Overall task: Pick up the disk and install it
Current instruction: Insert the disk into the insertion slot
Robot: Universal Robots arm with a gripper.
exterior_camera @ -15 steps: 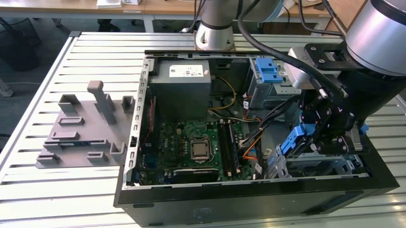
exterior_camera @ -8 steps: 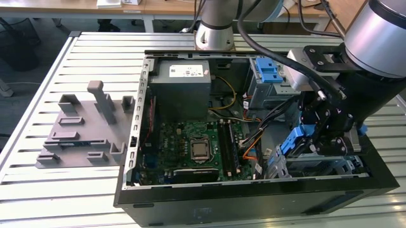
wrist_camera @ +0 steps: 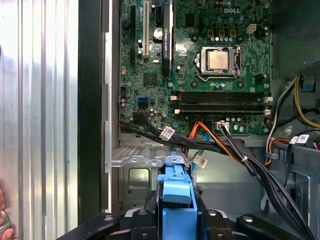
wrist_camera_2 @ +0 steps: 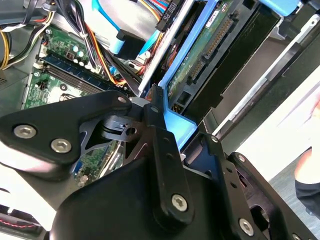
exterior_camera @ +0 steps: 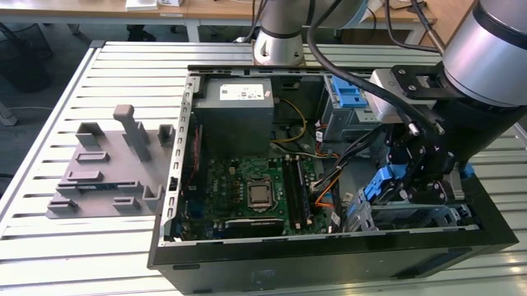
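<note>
The disk (wrist_camera_2: pixel 207 55) hangs on edge inside the open computer case (exterior_camera: pixel 329 253), its green circuit-board side and blue bracket (wrist_camera_2: pixel 176 125) showing in the second wrist view. My gripper (exterior_camera: pixel 414 179) is shut on it by the bracket (wrist_camera: pixel 176 197), at the case's corner on the exterior view's right. Below it lies the silver metal drive bay (wrist_camera: pixel 137 175), seen in the exterior view as a bay (exterior_camera: pixel 420 216) just under the blue bracket (exterior_camera: pixel 381 185).
Black, orange and blue cables (wrist_camera: pixel 220 145) run close beside the disk over the motherboard (exterior_camera: pixel 251 185). A grey power-supply box (exterior_camera: pixel 239 102) and a blue latch with cage (exterior_camera: pixel 350 98) sit at the back. A grey fixture (exterior_camera: pixel 111 166) stands on the slatted table. A hand (wrist_camera: pixel 2 220) is nearby.
</note>
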